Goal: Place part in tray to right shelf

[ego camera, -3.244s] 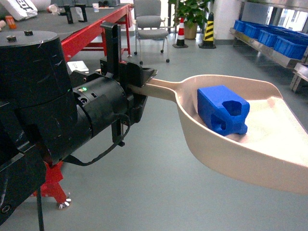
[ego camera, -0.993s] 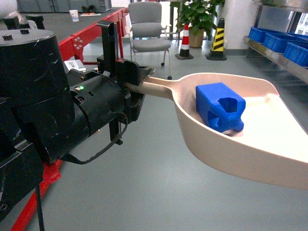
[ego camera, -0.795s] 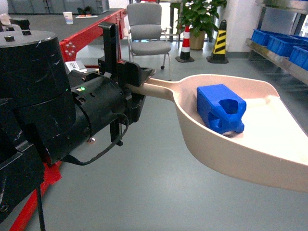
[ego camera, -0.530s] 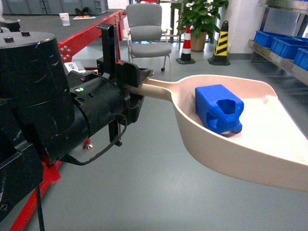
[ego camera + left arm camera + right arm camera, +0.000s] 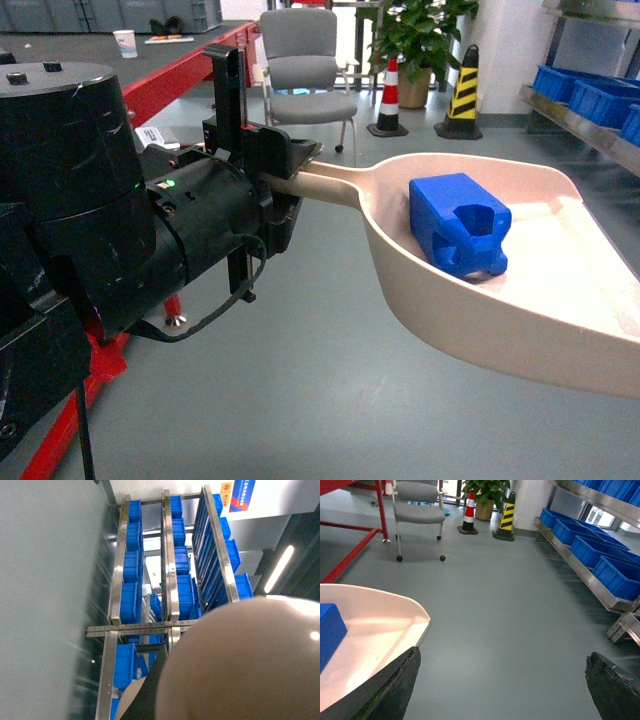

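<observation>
Tray (image 5: 520, 300): one pale scoop, held out over bare grey floor (image 5: 300, 400); its long handle runs back into my left gripper (image 5: 285, 170), which is clamped on the handle end.
Part (image 5: 458, 225): one bright-blue block, lying inside the tray against the wall on the handle side, tilted, with its recessed face turned up.
Tray edges: the near wall stands high; the wide mouth opens away from the handle; the far end is cut off by the head view's right edge.
Open room: grey floor lies clear beneath and beyond the tray mouth, out to the shelf (image 5: 600, 587).
Shelf: a steel rack beyond the tray mouth, carrying blue crates (image 5: 615, 575); four can be counted on its low tier in the right wrist view, others are cropped.
Right gripper (image 5: 502, 685): only two dark finger tips show at the bottom corners of its own camera, standing wide apart with nothing between them, just beside the tray's mouth corner.
Hidden: the left wrist view's lower right is filled by the tray's blurred underside; my left arm housing blocks the head view's left side.
Behind the tray handle: one grey chair (image 5: 305, 70), two striped cones (image 5: 462, 90), one potted plant (image 5: 410, 30), one red frame (image 5: 170, 85).
</observation>
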{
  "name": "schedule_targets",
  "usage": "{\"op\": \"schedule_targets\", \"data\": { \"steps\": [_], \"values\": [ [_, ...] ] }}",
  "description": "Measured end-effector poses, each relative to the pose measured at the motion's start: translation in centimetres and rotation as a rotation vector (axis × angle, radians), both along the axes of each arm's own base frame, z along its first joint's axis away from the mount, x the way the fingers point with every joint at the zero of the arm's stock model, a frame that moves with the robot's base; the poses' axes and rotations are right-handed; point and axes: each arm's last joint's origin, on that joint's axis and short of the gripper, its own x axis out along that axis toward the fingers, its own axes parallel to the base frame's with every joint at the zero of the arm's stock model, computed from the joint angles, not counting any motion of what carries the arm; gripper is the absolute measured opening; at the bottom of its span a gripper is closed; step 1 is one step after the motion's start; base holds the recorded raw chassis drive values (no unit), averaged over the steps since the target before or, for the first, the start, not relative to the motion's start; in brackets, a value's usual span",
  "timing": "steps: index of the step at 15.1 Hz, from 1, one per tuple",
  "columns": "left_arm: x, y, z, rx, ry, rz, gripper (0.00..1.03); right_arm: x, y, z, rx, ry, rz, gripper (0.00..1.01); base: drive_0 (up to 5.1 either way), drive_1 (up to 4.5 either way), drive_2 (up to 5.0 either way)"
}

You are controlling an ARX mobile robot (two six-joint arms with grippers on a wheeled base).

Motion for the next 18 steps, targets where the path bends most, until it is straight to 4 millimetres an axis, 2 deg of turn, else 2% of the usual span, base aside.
{"op": "schedule_targets", "data": {
  "steps": [16,18],
  "values": [
    [0.0,0.01,0.01,0.0,-0.001,0.003,0.13,0.0,0.0,0.01,0.0,-0.001,0.0,0.98,0.0,4.32,-4.3],
    [0.0,0.02,-0.01,0.001,0.001,0.003,0.13,0.0,0.0,-0.02,0.0,0.002,0.0,0.98,-1.0,1.18,-3.1]
  ]
}}
